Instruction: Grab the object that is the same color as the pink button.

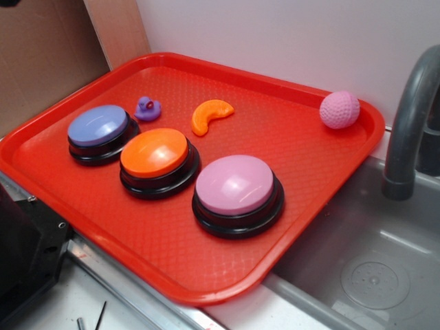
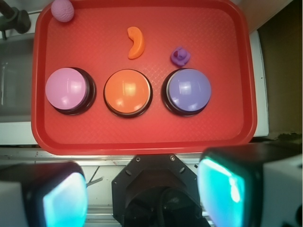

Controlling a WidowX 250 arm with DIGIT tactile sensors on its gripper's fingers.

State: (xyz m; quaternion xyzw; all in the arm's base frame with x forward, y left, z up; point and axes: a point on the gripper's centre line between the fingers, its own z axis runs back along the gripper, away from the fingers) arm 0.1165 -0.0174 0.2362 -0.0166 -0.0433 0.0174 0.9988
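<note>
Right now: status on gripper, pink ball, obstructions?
Gripper open, high above tray, holding nothing. Pink ball in tray corner, untouched, beyond pink button. Nothing blocking it.

The hand (image 2: 142,198) hangs high, pointing straight down, its two fingers (image 2: 222,189) spread wide and empty.

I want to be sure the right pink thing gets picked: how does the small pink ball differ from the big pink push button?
The small bumpy pink ball is far smaller than the large pink-domed push button. The ball's surface looks knitted; the button's dome is smooth and glossy. The ball is pink all over; the button sits on a black base. The ball lies in a corner of the red plastic tray, the button in a row with two other buttons. Both are pink and rest on the tray.
</note>
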